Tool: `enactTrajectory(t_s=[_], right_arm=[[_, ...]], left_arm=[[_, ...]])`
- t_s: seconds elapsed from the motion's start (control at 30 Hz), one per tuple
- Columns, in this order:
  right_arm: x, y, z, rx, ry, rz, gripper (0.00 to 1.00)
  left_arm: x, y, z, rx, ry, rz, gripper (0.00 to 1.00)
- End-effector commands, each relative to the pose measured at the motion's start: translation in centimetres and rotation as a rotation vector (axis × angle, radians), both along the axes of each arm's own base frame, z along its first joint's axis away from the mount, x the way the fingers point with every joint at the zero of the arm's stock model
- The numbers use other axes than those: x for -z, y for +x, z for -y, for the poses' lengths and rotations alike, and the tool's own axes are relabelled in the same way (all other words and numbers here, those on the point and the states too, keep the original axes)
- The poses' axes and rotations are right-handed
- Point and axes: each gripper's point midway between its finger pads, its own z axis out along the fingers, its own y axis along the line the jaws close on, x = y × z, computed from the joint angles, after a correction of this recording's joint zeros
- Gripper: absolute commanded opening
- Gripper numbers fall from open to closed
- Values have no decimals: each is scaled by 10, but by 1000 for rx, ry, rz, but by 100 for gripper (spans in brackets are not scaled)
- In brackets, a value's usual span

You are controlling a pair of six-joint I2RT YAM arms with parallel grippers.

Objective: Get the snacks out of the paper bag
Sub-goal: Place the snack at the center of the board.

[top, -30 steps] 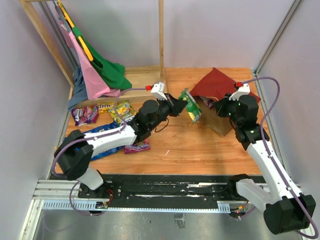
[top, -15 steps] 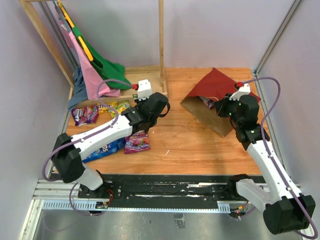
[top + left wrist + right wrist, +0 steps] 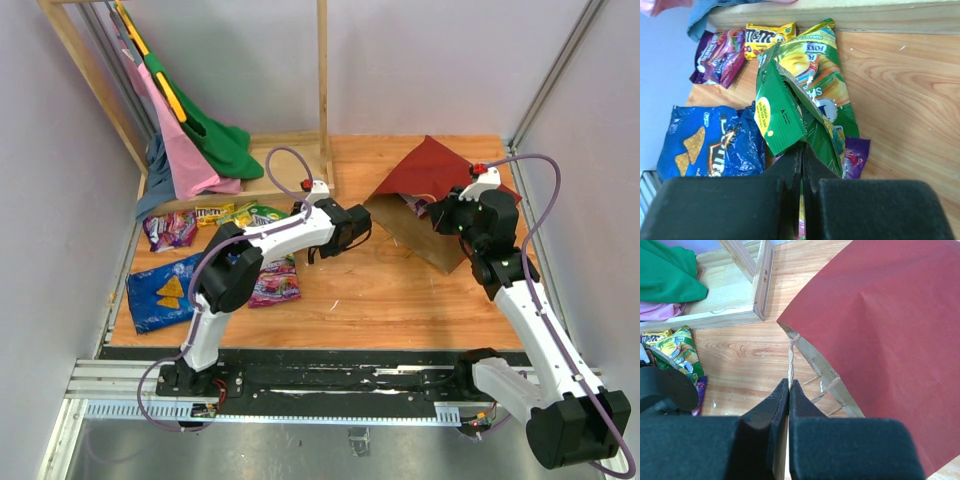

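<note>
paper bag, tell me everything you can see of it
The paper bag is dark red outside and brown kraft inside, with thin string handles. It lies tipped over at the far right of the wooden table, its open mouth facing left. The right gripper is shut on one handle at the rim. Something small and colourful shows just inside the mouth, too small to name.

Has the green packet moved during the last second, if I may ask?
Yes: the green packet, pinched by the left gripper, went left, from the paper bag toward the wooden frame.
</note>
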Motion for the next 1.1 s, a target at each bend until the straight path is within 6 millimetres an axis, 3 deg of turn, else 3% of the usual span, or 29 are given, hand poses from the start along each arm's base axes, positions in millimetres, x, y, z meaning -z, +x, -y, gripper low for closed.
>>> enactTrajectory(t_s=[0.0, 0.3, 0.43, 0.63, 0.9, 1.07], right_arm=[[-8, -1, 3, 4, 4, 36, 1], [-8, -1, 3, 4, 0, 38, 1], [-8, -2, 4, 5, -3, 38, 1], [-6, -1, 4, 6, -9, 34, 1], [-5, 0, 4, 3, -10, 28, 1], [-3, 1, 3, 0, -10, 22, 1]], left_arm=[[-16, 2, -11, -42, 57, 68, 1], [-18, 27, 19, 10, -6, 105, 0], [-5, 41, 38, 60, -93, 66, 0], [16, 57, 49, 90, -185, 13, 0], [54, 66, 62, 83, -192, -53, 0], [64, 67, 73, 85, -259, -60, 1]])
